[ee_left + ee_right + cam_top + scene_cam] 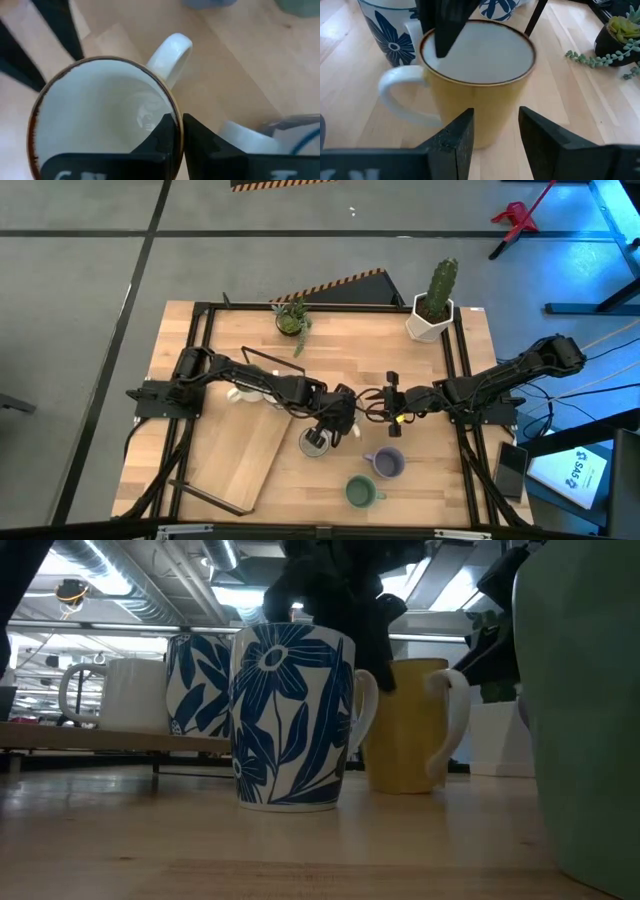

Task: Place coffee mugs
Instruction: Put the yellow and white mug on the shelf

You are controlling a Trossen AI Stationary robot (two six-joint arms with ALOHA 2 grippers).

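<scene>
Under the left gripper, yellow mug's base hidden

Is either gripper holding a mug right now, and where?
Left gripper is shut on the yellow mug at its rim. Right gripper is open, holding nothing.

Two dark, slim jointed arms with black cabling; left gripper matte black, wedge-shaped fingers. Right gripper alike, white lettering near the base, seemingly.
</scene>
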